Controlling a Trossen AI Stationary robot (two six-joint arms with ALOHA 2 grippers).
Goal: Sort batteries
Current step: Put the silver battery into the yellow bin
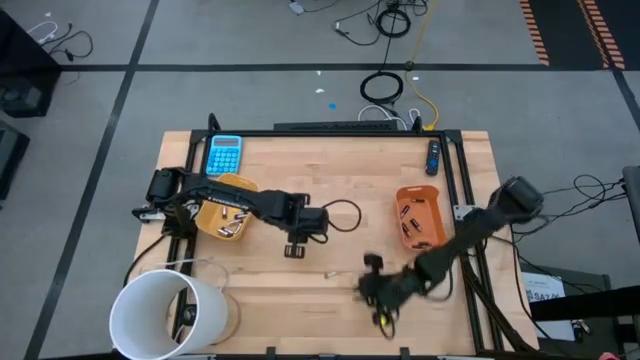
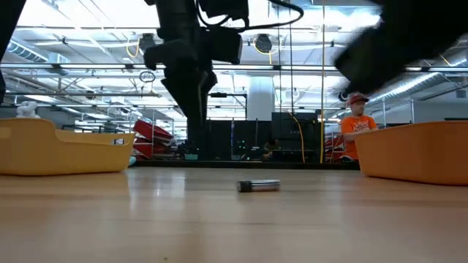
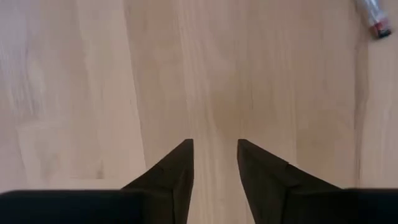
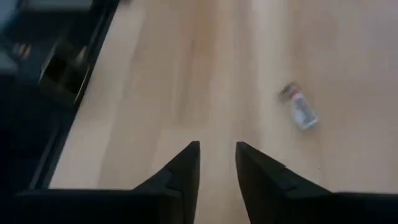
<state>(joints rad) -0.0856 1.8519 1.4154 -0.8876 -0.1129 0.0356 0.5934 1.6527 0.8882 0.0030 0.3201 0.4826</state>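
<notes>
Starting at the left edge of the table [image 1: 330, 300], we see the white bucket [image 1: 165, 312] at the near left corner, the blue calculator [image 1: 224, 154] at the far left corner and the yellow tray [image 1: 222, 215] between them. The left gripper [image 3: 214, 162] hangs over bare wood near the table's middle, fingers slightly apart and empty. One battery [image 2: 259, 185] lies on the wood toward the near edge. The right gripper [image 4: 217, 163] hovers by it, fingers slightly apart, empty. The orange tray [image 1: 419, 220] sits near the right edge.
</notes>
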